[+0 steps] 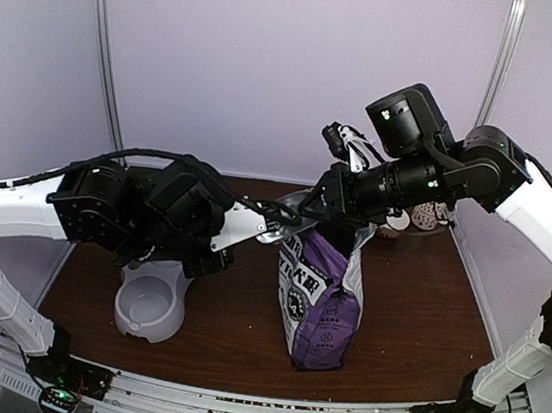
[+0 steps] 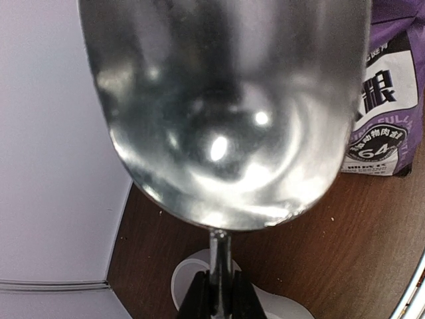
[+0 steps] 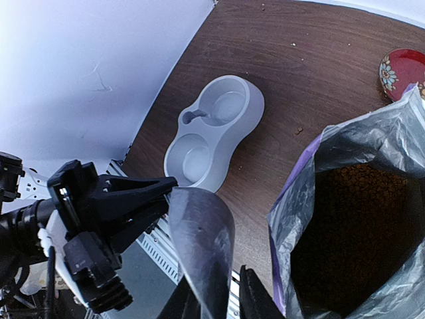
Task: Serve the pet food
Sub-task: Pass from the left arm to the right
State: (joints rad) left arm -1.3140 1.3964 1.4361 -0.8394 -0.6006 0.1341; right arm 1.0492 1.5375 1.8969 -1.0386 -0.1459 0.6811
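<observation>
My left gripper (image 1: 252,220) is shut on the thin handle of an empty metal scoop (image 2: 226,106), gripped at the bottom of the left wrist view (image 2: 216,296). The scoop (image 1: 275,230) hangs left of the open purple bag (image 1: 320,303). The pet food (image 3: 352,226) is a dark brown mass of kibble inside the bag (image 3: 299,212). My right gripper (image 1: 302,208) is at the scoop's front end. In the right wrist view the scoop's bowl (image 3: 202,246) runs between my open fingers (image 3: 222,306), with a gap on the right side. The left gripper (image 3: 126,203) shows there too.
A white double-bowl pet feeder (image 1: 150,302) stands under the left arm; it also shows in the right wrist view (image 3: 212,129) and the left wrist view (image 2: 189,276). A red patterned plate (image 3: 402,72) lies at the back right. Purple walls enclose the brown table (image 1: 414,314).
</observation>
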